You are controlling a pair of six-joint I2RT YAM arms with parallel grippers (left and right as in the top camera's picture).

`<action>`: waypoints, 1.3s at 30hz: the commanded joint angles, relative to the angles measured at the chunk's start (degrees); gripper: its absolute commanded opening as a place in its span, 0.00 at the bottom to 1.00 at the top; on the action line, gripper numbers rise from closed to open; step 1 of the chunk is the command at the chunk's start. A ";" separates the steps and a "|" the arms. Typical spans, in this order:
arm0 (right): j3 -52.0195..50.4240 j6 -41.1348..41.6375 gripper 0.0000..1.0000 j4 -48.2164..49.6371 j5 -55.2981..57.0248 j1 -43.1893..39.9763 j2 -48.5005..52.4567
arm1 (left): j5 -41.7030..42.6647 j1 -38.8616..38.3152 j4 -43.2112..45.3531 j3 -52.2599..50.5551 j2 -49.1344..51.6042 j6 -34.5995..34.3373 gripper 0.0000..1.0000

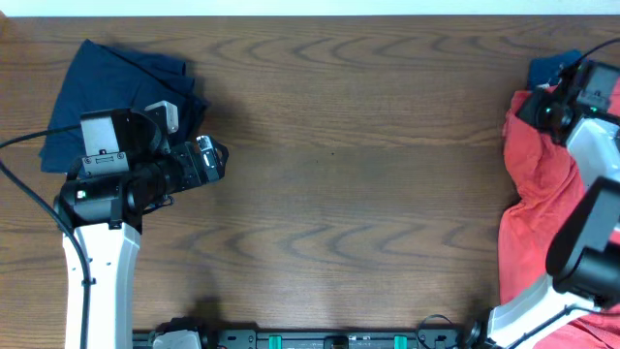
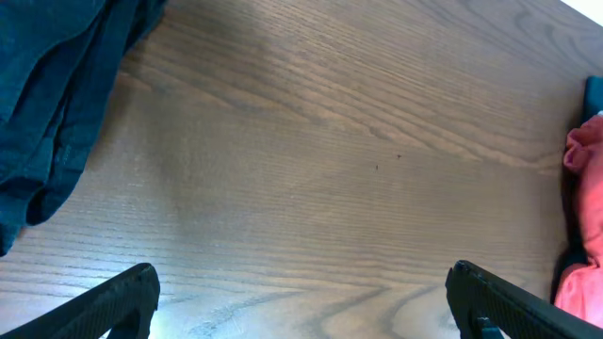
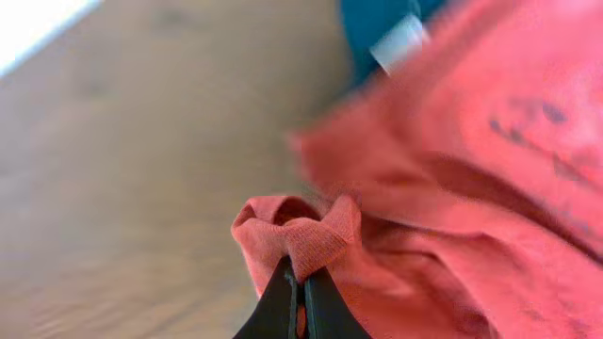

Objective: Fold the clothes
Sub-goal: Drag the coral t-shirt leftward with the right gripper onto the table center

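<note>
**A:** Where is the coral-red T-shirt point(image 1: 539, 199)?

**B:** It is at the right edge of the counter point(image 1: 368, 145), bunched in a loose heap that runs from the far side toward the near edge. The right arm lies over part of it. In the right wrist view there are dark marks on the cloth, too blurred to read.

**A:** And the right end effector point(image 3: 301, 287)?

**B:** Its fingers are pressed together on a small puckered fold of the red cloth. The pinched fabric bulges out just above the fingertips. That fold is raised off the wood.

**A:** What about the left end effector point(image 1: 215, 160)?

**B:** Its jaws stand wide apart with nothing between them. It hangs over bare wood, left of the middle and well away from the red shirt. In its own camera, both fingers frame empty wood grain.

**A:** Any other clothes?

**B:** A dark navy garment point(image 1: 107, 97) lies rumpled at the far left, just beside the left end effector, and the left arm overlaps its near edge in the overhead view. A brighter blue garment point(image 1: 554, 68) peeks out at the far end of the red heap, touching it. A white tag point(image 3: 399, 42) shows on it in the right wrist view.
</note>
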 commanded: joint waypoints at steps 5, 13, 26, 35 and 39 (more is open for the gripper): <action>5.27 -1.01 0.01 1.92 -11.04 1.07 -14.80 | 0.52 0.68 -0.31 3.74 -2.78 -1.14 0.98; 5.29 3.39 0.01 -1.51 -25.40 19.12 -23.69 | -4.00 8.76 -1.27 12.79 -9.11 -6.34 0.98; 5.33 1.55 0.87 -12.70 3.32 64.43 -22.99 | -6.78 15.02 -1.64 17.59 -16.11 -6.05 0.98; 5.42 1.57 0.89 -15.43 3.43 49.09 -30.75 | -0.61 11.17 -7.96 17.49 -11.21 -3.65 0.98; 5.42 3.37 0.89 -18.16 3.45 41.48 -34.97 | -0.46 3.65 -11.37 17.18 -4.33 -1.20 0.98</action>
